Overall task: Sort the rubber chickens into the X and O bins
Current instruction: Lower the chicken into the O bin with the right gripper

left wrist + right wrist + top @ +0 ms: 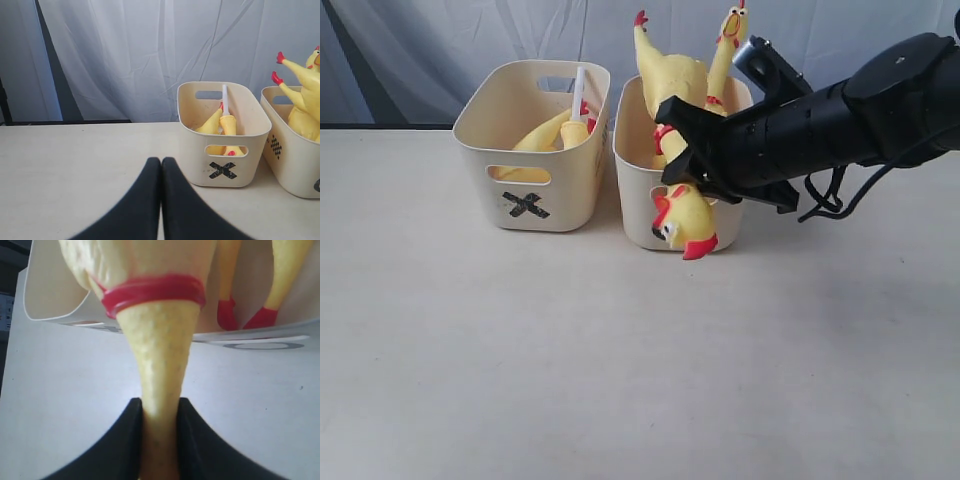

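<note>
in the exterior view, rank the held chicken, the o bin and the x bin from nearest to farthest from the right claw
1. held chicken: its neck is pinched in the right claw, head hanging down.
2. o bin: directly behind the claw, on the right.
3. x bin: farthest, off to the left.

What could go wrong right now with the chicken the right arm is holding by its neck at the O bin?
1. The right jaws pinch only the thin, soft neck of the held chicken, so it could slip free.
2. Its head hangs outside the front wall of the O bin, so a release here might let it tip onto the table.
3. Another chicken leans upright in the same bin and could get knocked out.
</note>
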Robot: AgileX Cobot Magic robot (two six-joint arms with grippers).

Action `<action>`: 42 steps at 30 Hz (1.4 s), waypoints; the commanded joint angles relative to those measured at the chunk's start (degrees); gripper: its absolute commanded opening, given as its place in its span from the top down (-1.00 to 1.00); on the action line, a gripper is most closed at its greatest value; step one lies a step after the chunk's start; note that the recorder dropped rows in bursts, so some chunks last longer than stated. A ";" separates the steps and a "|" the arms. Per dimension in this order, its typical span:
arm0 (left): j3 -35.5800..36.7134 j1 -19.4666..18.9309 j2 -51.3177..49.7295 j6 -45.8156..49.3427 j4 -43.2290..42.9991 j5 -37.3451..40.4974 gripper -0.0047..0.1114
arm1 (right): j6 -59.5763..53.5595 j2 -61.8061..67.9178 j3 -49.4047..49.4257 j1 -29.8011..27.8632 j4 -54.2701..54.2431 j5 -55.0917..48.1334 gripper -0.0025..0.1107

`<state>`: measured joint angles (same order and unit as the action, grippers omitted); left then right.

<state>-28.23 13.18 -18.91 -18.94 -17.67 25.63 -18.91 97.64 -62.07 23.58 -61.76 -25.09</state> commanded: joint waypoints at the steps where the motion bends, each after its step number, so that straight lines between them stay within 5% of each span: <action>1: 0.21 0.14 0.30 0.10 0.33 -0.38 0.92 | -0.48 -0.05 -0.51 -0.22 -0.33 0.25 0.48; 6: 0.21 0.14 0.30 0.10 0.33 -0.38 0.92 | -0.48 -0.05 -0.51 -0.22 -0.33 0.25 0.25; 16: 0.21 0.14 0.30 0.10 0.33 -0.38 0.92 | -0.48 -0.05 -0.51 -0.22 -2.03 0.49 0.24; 19: 0.21 0.14 0.30 0.10 0.33 -0.38 0.92 | -0.34 -0.05 -0.51 -0.22 -3.28 0.64 0.40; 23: 0.21 0.14 0.30 0.10 0.33 -0.38 0.92 | -0.37 -0.05 -0.51 -0.22 -5.09 0.77 0.96; 42: 0.21 0.14 0.29 0.10 0.19 -0.27 0.92 | -0.06 -0.51 -0.51 -0.22 -6.28 3.31 0.96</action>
<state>-28.23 13.18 -18.91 -18.94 -17.67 25.63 -18.59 97.76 -62.41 23.58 -67.72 -23.48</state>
